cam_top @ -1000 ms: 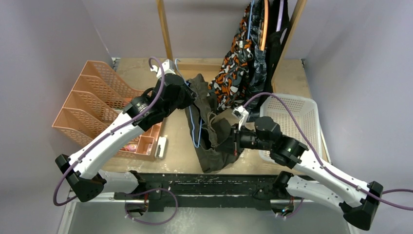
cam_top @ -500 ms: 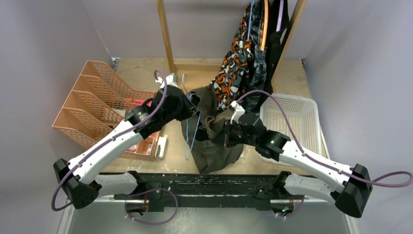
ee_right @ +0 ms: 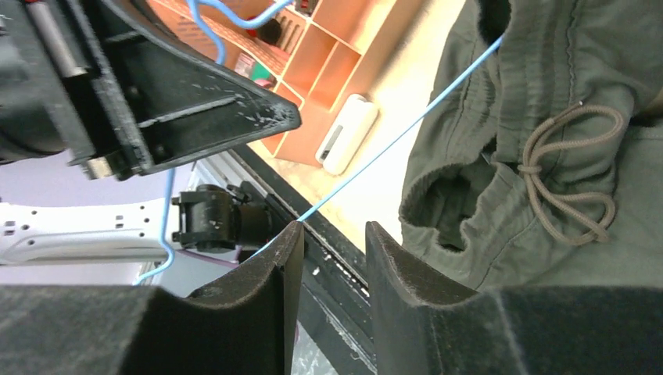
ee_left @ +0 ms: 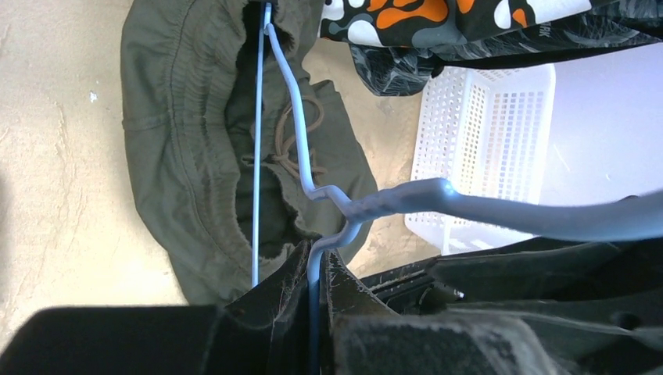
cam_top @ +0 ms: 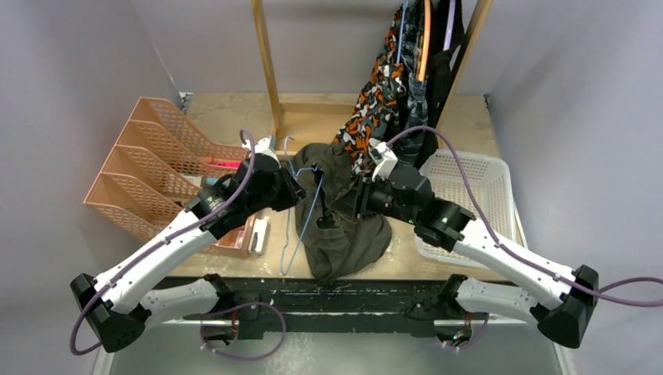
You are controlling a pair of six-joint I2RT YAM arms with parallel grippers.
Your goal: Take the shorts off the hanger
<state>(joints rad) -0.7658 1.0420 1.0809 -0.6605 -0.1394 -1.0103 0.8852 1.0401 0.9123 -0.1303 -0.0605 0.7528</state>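
With my left hand [ee_left: 315, 273] clenched on the hanger [ee_left: 406, 197] and my right hand [ee_right: 328, 250] released, I'd next grasp the olive shorts [ee_left: 180, 156] and slide them off.

the hanging shorts [cam_top: 383, 86] are cut off by the top edge at 1 o'clock. the blue hanger [ee_left: 469, 201] disappears inside the olive shorts [ee_left: 180, 156] toward 12 o'clock, its far end hidden.

Soft, even overhead light, faint shadows on the beige wooden table [cam_top: 227, 117]. The white perforated plastic basket [ee_left: 469, 141] glares, nearly washed out. Near the left wrist lens, the pale blue wire hanger [ee_left: 485, 211] seems defocused.
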